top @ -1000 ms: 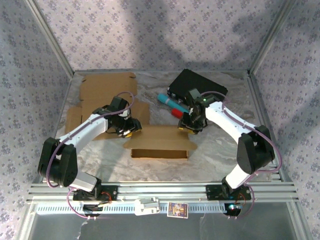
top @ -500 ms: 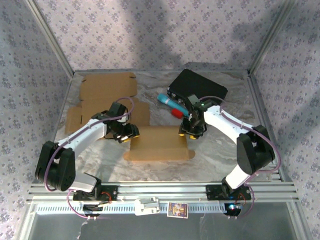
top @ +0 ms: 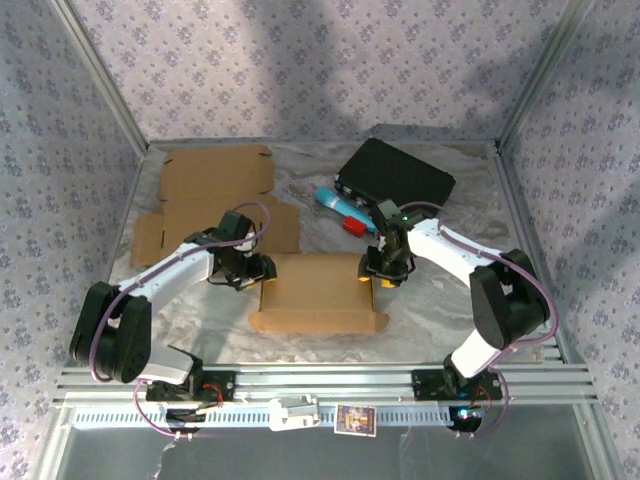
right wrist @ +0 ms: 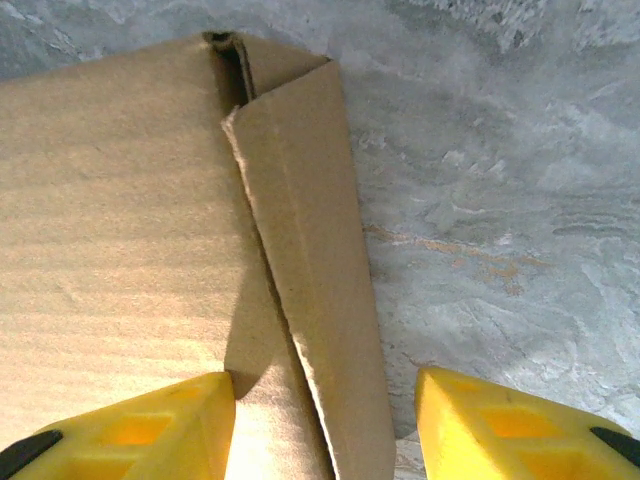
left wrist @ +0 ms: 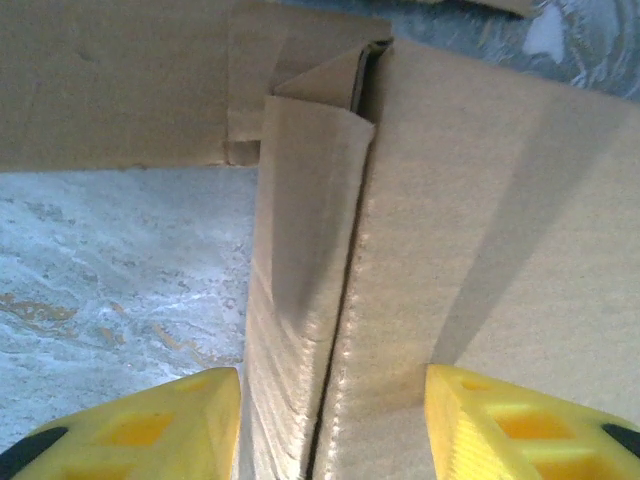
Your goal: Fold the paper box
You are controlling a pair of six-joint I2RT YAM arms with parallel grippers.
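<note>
Since its end flaps look likely to spring out, I am straddling both ends of the paper box (top: 318, 295), which is lying mid-worktop (top: 450, 290) with its lid folded down. My left claw (top: 262, 270) and right claw (top: 380, 278) are each gaping wide around one flap, clamping nothing. I am counting one box, one flat cardboard blank (top: 215, 185), one black case (top: 395, 172) and one teal-and-red tube (top: 340, 208).

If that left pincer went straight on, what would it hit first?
Probably the paper box: the left pincer is open astride its folded side flap, though depth is unclear.
</note>
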